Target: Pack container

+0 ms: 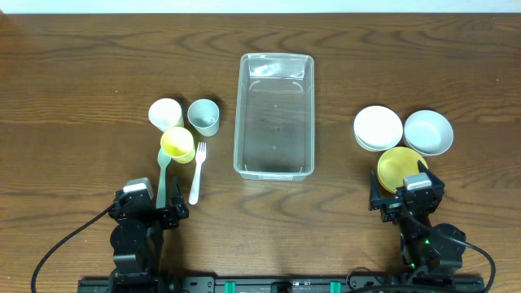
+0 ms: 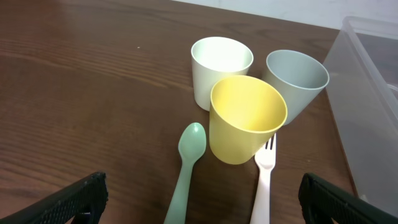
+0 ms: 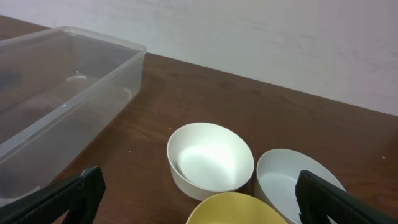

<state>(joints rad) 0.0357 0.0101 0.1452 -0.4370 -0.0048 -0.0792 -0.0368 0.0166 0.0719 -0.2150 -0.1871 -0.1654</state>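
Container (image 1: 274,114), clear and empty, sits mid-desk (image 1: 81,65). To its left, three cups (image 1: 177,144), a green spoon (image 1: 163,175) and a white fork (image 1: 197,171) wait ahead of my left claw (image 2: 202,198), which is spread wide. To its right, three bowls (image 1: 378,128) cluster before my right claw (image 3: 199,194), also wide. I judge the container light, thin-walled and slick, best pinched at the rim if it slides.

Container (image 1: 274,115) blocking the worktop's (image 1: 81,65) middle, cups (image 1: 177,143), spoon (image 1: 162,175) and fork (image 1: 197,172) crowding front left, bowls (image 1: 378,128) crowding front right, bare lanes either side of container, far corners open
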